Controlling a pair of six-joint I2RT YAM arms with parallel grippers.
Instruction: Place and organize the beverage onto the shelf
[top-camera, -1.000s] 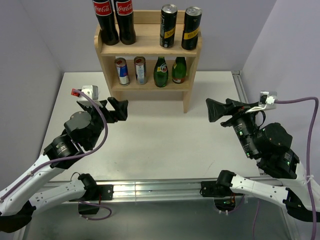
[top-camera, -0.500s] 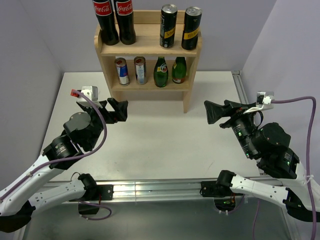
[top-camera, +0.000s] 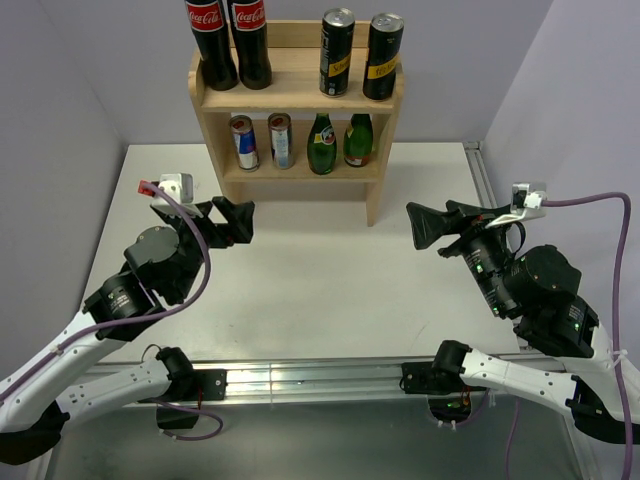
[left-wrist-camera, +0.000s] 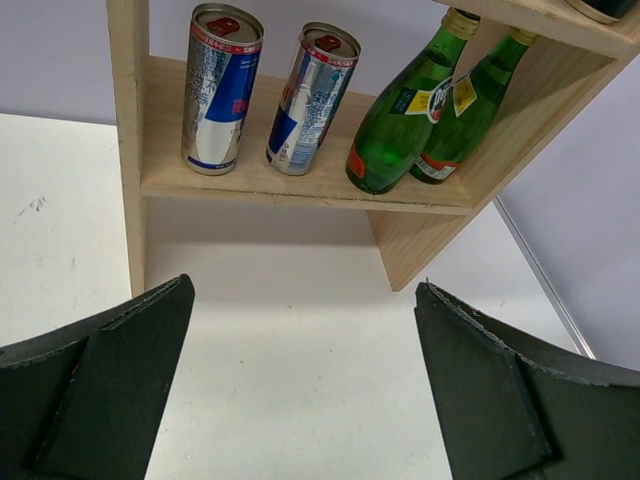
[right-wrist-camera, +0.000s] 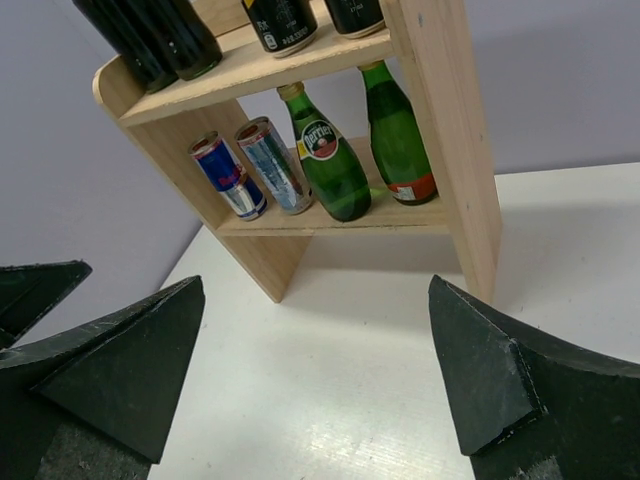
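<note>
The wooden shelf (top-camera: 300, 101) stands at the back of the table. Its top tier holds two Coca-Cola bottles (top-camera: 210, 40) and two black cans (top-camera: 337, 50). The middle tier holds two Red Bull cans (top-camera: 243, 142) and two green bottles (top-camera: 321, 145). My left gripper (top-camera: 238, 220) is open and empty, in front of the shelf's left side. My right gripper (top-camera: 418, 225) is open and empty, in front of its right side. The left wrist view shows open jaws (left-wrist-camera: 303, 290) below the shelf (left-wrist-camera: 300, 190). The right wrist view shows open jaws (right-wrist-camera: 315, 285) and the shelf (right-wrist-camera: 450, 130).
White tabletop (top-camera: 320, 280) lies between the grippers and the shelf. Grey walls close in the left, back and right sides. A metal rail (top-camera: 300, 378) runs along the near edge by the arm bases. The shelf's space under the middle tier shows no drinks.
Both grippers shifted very slightly to the left; they stay open and empty. The drinks on the shelf have not moved.
</note>
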